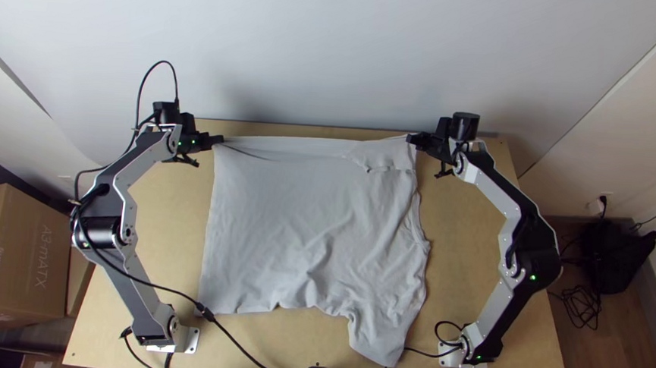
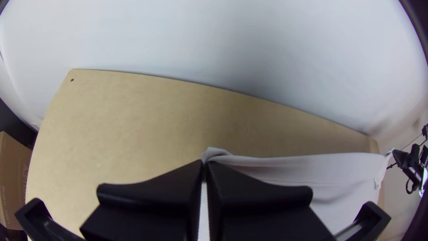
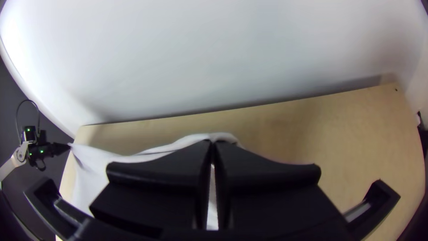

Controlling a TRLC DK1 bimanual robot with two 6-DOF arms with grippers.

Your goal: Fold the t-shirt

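The pale grey t-shirt [image 1: 302,228] lies spread over the middle of the table, a sleeve pointing to the near edge and some wrinkles toward its near right part. At its far left corner, my left gripper [image 1: 220,140] is shut on the cloth; my right gripper [image 1: 411,138] is shut on the far right corner, where a flap of cloth lies folded over. In the left wrist view, the left gripper [image 2: 205,165] pinches the edge of the t-shirt [image 2: 321,172]. The right wrist view has the right gripper [image 3: 213,145] closed on the t-shirt [image 3: 93,165], its edge stretching toward the other arm.
Bare wooden table [image 1: 484,239] shows around the shirt, with a wall [image 1: 313,46] behind its far edge. Black cables [image 1: 249,354] run along the near edge. A cardboard box [image 1: 20,256] stands beyond the left side.
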